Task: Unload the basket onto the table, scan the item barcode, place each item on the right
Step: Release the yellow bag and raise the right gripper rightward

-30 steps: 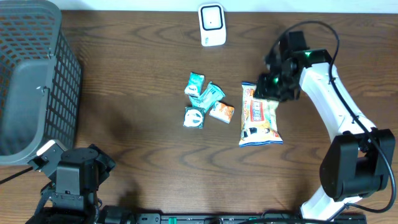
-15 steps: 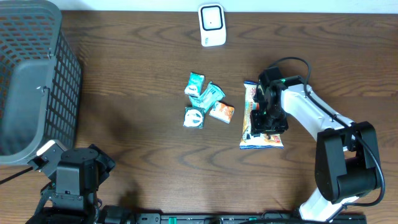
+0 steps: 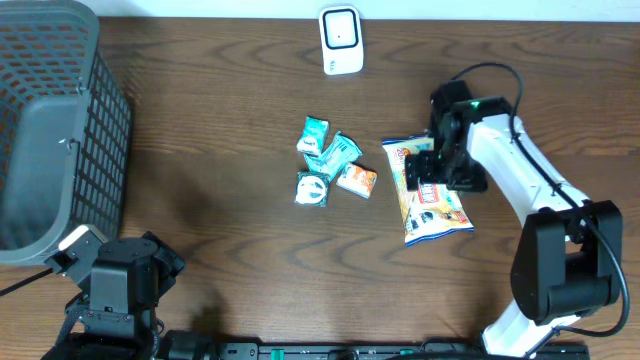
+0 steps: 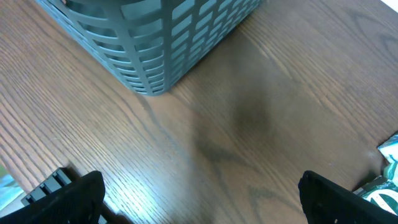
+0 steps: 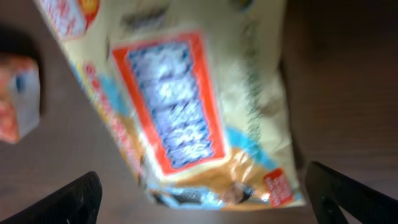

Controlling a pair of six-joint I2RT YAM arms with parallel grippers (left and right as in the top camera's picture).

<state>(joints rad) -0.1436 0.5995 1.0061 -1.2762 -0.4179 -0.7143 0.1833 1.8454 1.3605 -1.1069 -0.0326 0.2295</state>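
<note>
A snack bag (image 3: 433, 203), cream with an orange and blue label, lies flat on the wooden table, tilted with its top end toward the left. My right gripper (image 3: 443, 163) hovers over the bag's upper part. In the right wrist view the bag (image 5: 186, 106) fills the frame, blurred, and the right gripper (image 5: 208, 208) is open, its two fingers well apart on either side of the bag's end without touching it. No barcode shows. A white scanner (image 3: 341, 40) stands at the table's far edge. My left gripper (image 4: 202, 208) is open over bare wood.
Several small packets (image 3: 330, 162) lie clustered left of the bag; one orange one (image 5: 15, 93) shows at the right wrist view's left edge. A grey mesh basket (image 3: 50, 120) fills the far left and stands before the left gripper (image 4: 155, 37).
The right gripper has opened and let go of the snack bag. The bag has shifted right and swung round, its lower end now farther right. The left arm has not moved.
</note>
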